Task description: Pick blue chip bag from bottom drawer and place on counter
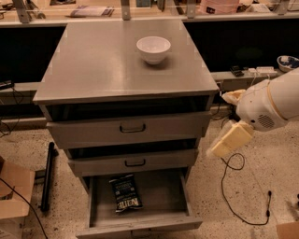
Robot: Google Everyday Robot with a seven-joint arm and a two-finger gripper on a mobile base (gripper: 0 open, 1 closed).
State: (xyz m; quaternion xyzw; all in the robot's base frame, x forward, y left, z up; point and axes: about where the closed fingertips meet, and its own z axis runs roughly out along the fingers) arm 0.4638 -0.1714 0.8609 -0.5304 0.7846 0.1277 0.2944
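The blue chip bag lies flat in the left half of the open bottom drawer, white lettering facing up. The two drawers above it are slightly pulled out. The grey metal counter tops the cabinet and carries a white bowl near its back right. My gripper hangs at the right of the cabinet, level with the top drawer, above and to the right of the bag and apart from it. It holds nothing that I can see.
The white arm housing fills the right edge. A black cable loops on the floor to the right of the drawer. A black bar and a cardboard box lie at the left. A wooden bench runs behind.
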